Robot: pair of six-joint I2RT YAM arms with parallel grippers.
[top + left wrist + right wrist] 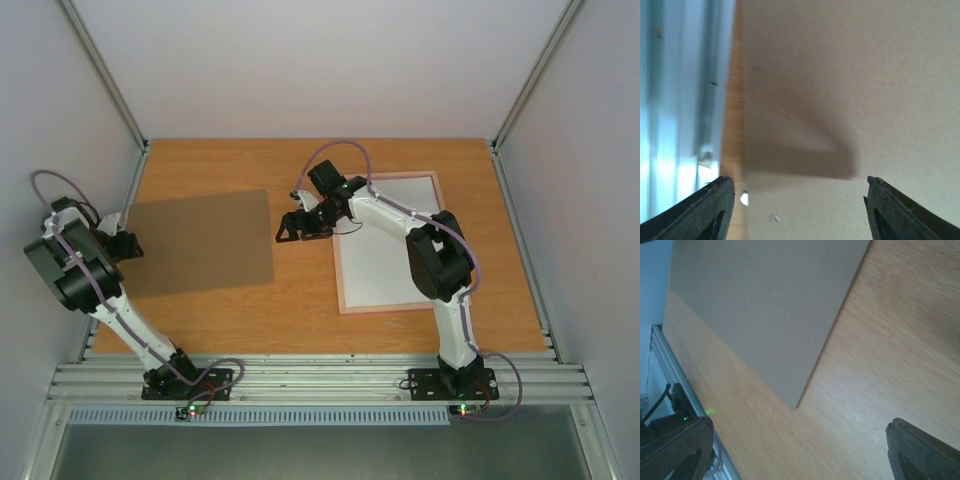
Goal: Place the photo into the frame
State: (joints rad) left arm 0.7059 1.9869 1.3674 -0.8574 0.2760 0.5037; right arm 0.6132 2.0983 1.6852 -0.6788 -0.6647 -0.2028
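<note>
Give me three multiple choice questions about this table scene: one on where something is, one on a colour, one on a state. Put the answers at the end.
1. Where does the brown board lie relative to the frame?
A. On top of it
B. Flat beside it, on the left arm's side
C. Leaning against the back wall

2. What colour is the frame's narrow rim?
A. Pink
B. Black
C. Green

3. How does the right claw stand?
A. Shut on the board
B. Shut on the frame
C. Open, holding nothing

Answers:
1. B: the top view shows bare wood between board and frame, with the board on the left.
2. A: a thin pink line runs round the white inside.
3. C: the right wrist view shows its jaws wide apart with nothing between them.
</note>
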